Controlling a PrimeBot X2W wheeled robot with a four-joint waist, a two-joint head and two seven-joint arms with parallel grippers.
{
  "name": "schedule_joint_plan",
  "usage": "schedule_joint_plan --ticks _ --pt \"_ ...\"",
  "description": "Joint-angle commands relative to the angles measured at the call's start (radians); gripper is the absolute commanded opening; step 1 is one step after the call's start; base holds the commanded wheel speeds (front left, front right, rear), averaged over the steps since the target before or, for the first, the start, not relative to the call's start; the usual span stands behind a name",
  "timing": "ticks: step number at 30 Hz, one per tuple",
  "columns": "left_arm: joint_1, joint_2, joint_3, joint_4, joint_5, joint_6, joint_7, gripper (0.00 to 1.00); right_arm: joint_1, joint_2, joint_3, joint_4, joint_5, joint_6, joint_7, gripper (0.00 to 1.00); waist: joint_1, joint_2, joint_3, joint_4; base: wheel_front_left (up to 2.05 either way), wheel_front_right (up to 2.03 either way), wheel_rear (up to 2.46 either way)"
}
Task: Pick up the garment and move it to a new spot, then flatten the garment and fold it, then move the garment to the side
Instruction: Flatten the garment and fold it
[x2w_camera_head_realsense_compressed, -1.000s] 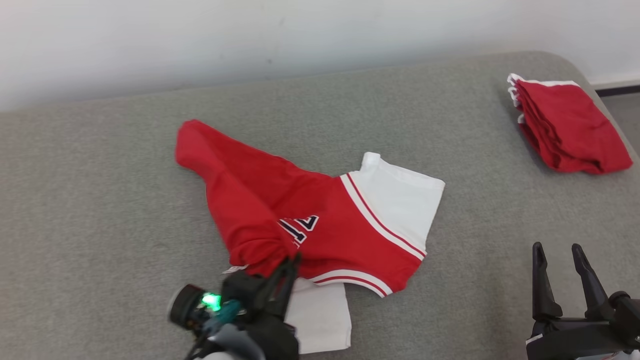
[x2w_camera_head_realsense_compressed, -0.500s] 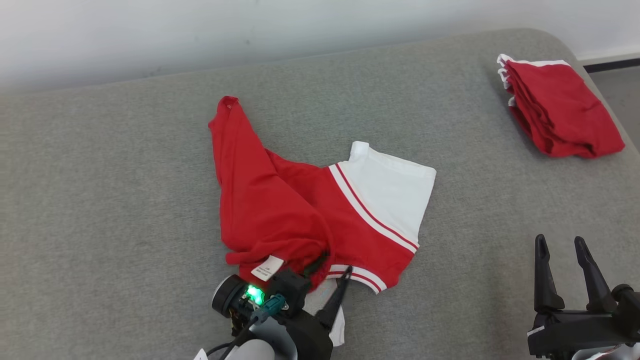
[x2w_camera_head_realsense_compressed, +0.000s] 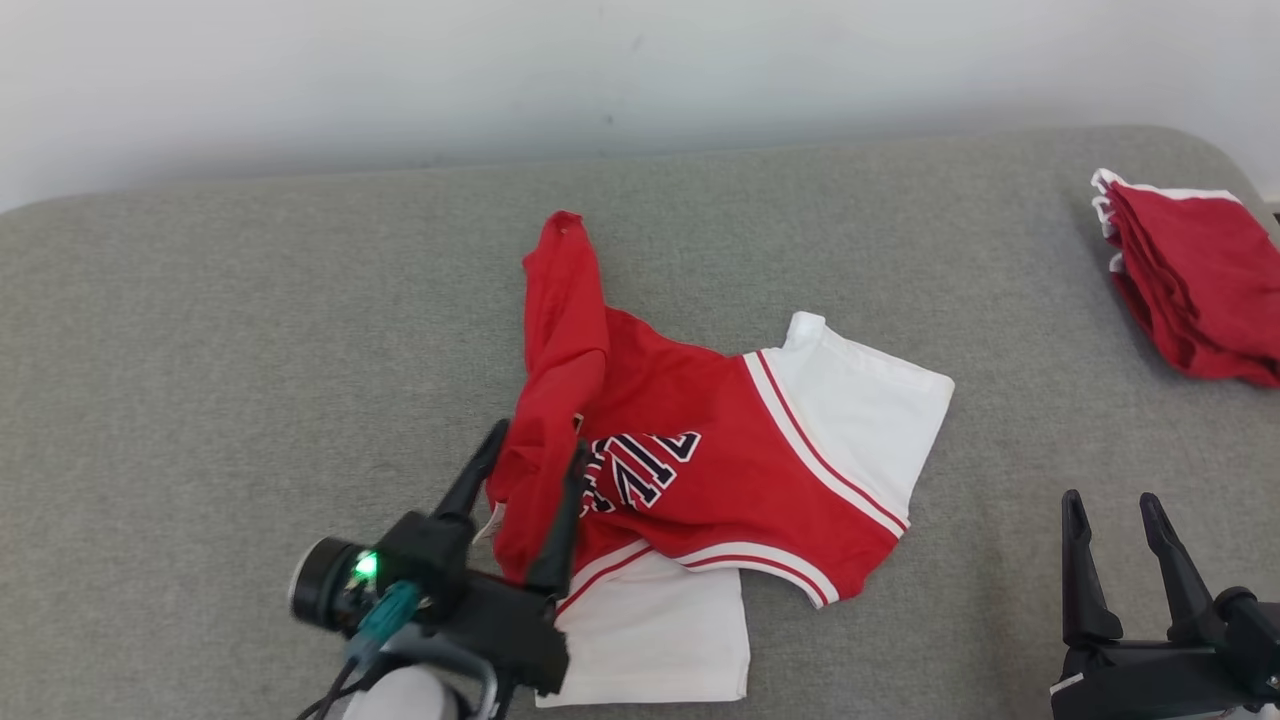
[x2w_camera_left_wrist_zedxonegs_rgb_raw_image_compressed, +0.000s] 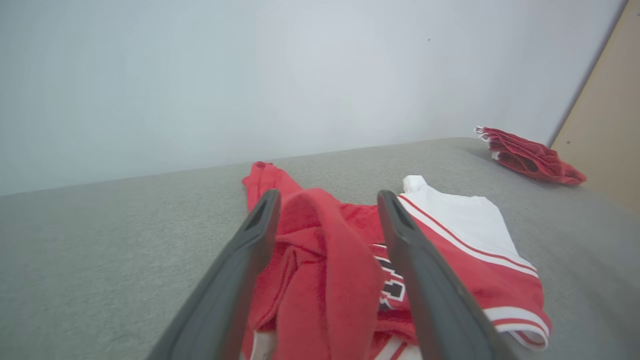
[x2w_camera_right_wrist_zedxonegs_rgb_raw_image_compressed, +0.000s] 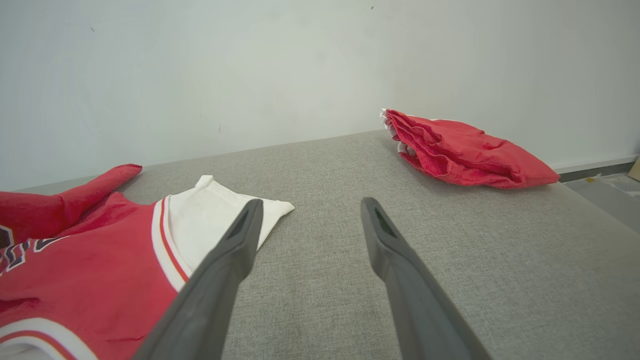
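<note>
My left gripper (x2w_camera_head_realsense_compressed: 538, 438) is spread wide at the near left of the shirt (x2w_camera_head_realsense_compressed: 720, 470). A raised red fold stands between its fingers, loose and not pinched as far as I can tell. The shirt lies crumpled mid-pad, one white sleeve toward me and the other out to the right. The risk I see is that if I back that arm away, the fold may snag on a finger and drag, bunching the shirt worse. Further right, my right gripper (x2w_camera_head_realsense_compressed: 1112, 500) is wide open too and empty, well apart from the cloth; a careless sweep could catch the right sleeve. The folded red pile (x2w_camera_head_realsense_compressed: 1190, 280) sits at the far right corner, so spreading the shirt that way may crowd it. For room, the pad (x2w_camera_head_realsense_compressed: 200, 350) is bare along the left. The wall (x2w_camera_head_realsense_compressed: 400, 80) bounds the far edge, and the right edge curves off just past the pile.
</note>
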Motion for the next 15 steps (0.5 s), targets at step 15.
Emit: schedule_joint_plan --ticks 15 --pt "0.301 0.061 0.308 -0.25 0.059 0.043 -0.003 1.0 0.043 -0.011 0.012 0.006 -0.004 -0.003 -0.005 1.0 0.0 0.0 -0.069 0.064 0.0 0.0 0.0"
